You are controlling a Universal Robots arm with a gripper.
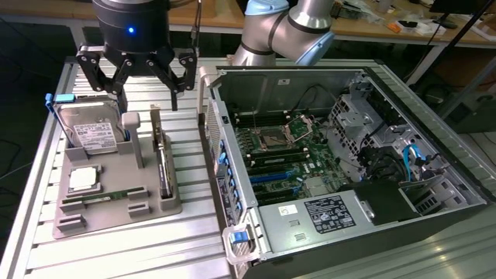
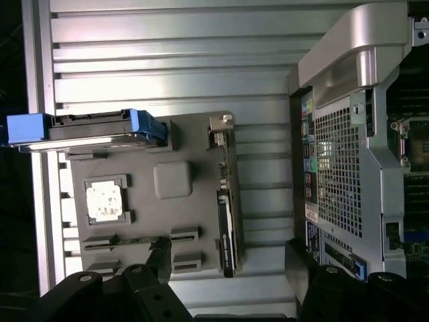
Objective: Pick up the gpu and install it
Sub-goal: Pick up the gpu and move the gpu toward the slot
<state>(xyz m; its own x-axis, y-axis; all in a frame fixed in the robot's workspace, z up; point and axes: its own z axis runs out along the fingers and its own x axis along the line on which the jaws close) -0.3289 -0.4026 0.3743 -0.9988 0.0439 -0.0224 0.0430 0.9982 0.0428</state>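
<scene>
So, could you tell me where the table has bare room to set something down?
The table is bare in front of the grey tray and along its side on the exterior view's left. Only a narrow strip separates the tray and the computer case. The tray itself is crowded: hard drive, gpu, open gripper above.

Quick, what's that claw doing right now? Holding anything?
Gripper: jaws open, holding nothing, above the grey tray.

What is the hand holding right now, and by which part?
Nothing is held. The hand is open above the tray, clear of the gpu standing on edge in it.
</scene>
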